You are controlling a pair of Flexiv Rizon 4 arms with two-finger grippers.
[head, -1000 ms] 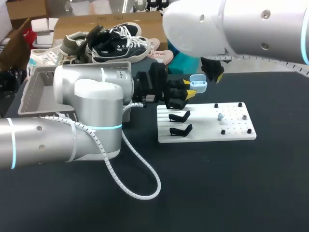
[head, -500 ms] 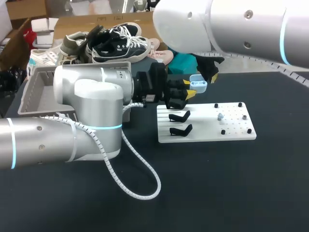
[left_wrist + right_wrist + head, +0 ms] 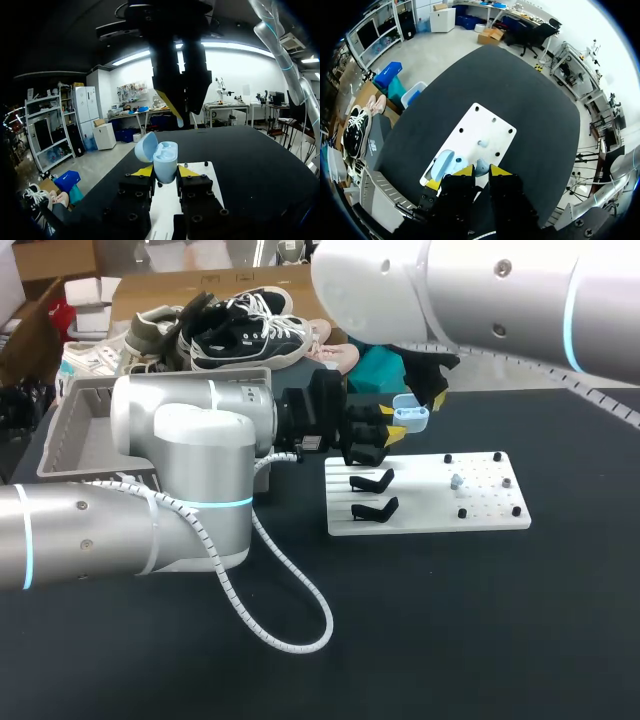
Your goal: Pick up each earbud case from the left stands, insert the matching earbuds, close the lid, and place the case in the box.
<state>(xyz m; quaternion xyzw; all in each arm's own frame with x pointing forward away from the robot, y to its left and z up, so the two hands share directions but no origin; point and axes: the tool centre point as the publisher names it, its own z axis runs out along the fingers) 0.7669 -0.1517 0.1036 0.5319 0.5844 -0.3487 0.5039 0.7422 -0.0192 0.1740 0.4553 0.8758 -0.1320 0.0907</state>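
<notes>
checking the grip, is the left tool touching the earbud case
Touching. Left wrist view: the earbud case sits between the yellow tips of the left tool, each pressed against one side.

Even, bright light; soft glare on the left arm (image 3: 190, 430).

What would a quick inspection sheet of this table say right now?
Surface: black table carrying a white board with two black stands.
Job's things: light blue earbud case, lid open; grey box at far left; small pale piece on the board, too small to identify.
Clutter: nothing seen.
Pincers: left pincer shut on the case; right pincer close above it, shut on an earbud.
Cables: white coiled cable loops from the left arm onto the table.
Surroundings: nothing seen reaching over the table.
</notes>
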